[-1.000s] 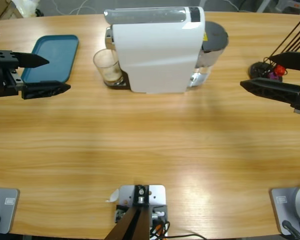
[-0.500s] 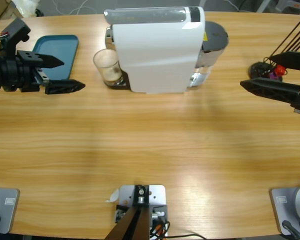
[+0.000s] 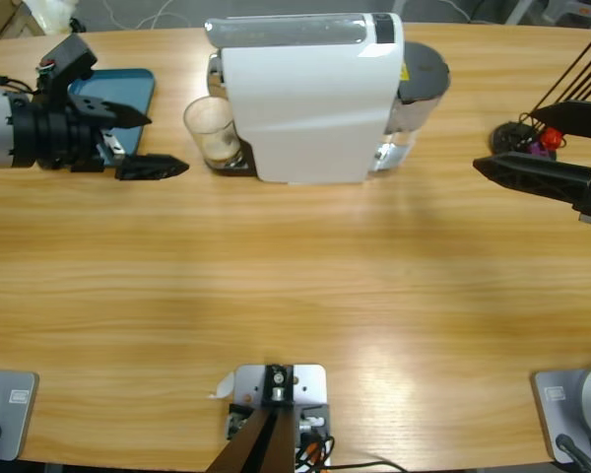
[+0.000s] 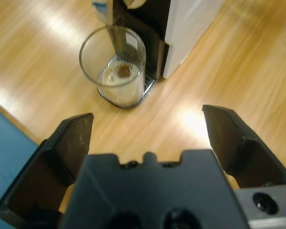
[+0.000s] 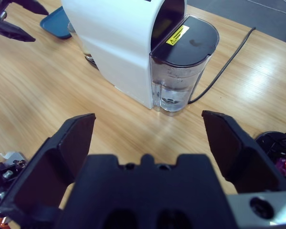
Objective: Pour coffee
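A clear glass (image 3: 210,130) stands on the drip tray under the spout of the white coffee machine (image 3: 310,99), on its left side. In the left wrist view the glass (image 4: 113,67) holds a shallow layer of coffee (image 4: 119,85) with pale foam and a dark spot. My left gripper (image 3: 165,143) is open just left of the glass, jaws pointing at it and nothing between them (image 4: 148,117). My right gripper (image 3: 504,144) hangs open and empty at the table's right end, facing the machine (image 5: 119,43) from a distance.
A teal tray (image 3: 128,84) lies behind the left gripper, also in the left wrist view as the tray (image 4: 5,138). The machine's water tank (image 5: 178,86) and black cable face the right gripper. A black wire capsule holder (image 3: 537,138) stands beside the right gripper.
The left arm has moved right along the table toward the glass, its open jaws now close to it. The right arm has not moved.
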